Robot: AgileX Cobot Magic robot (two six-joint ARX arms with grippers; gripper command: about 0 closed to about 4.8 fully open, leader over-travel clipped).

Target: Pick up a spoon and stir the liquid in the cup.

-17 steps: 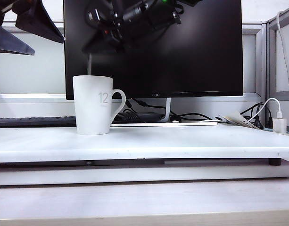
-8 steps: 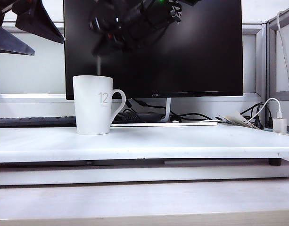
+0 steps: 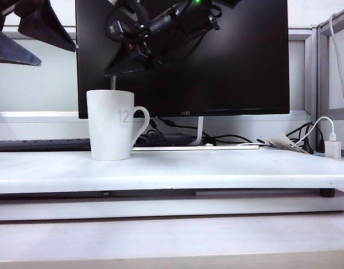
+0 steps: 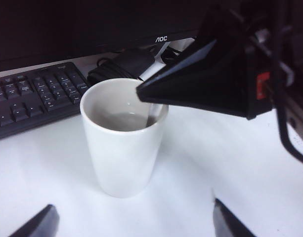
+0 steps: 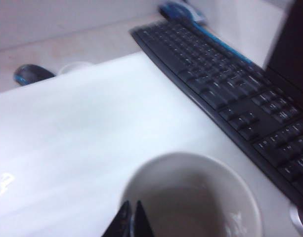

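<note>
A tall white cup [image 3: 111, 124] marked "12" stands on the left part of a white bench [image 3: 216, 168], its handle pointing right, in front of a dark monitor [image 3: 233, 56]. The right gripper [image 3: 118, 66] hangs just above the cup's rim, fingers pressed together on a thin spoon [image 3: 113, 82] — its handle runs down into the cup. Pale liquid fills the cup's lower part. The left gripper [image 4: 131, 224] waits near the cup, fingers wide apart, holding nothing. A black keyboard [image 4: 32, 98] lies behind.

Bright, even light — right wrist view blurred.
</note>
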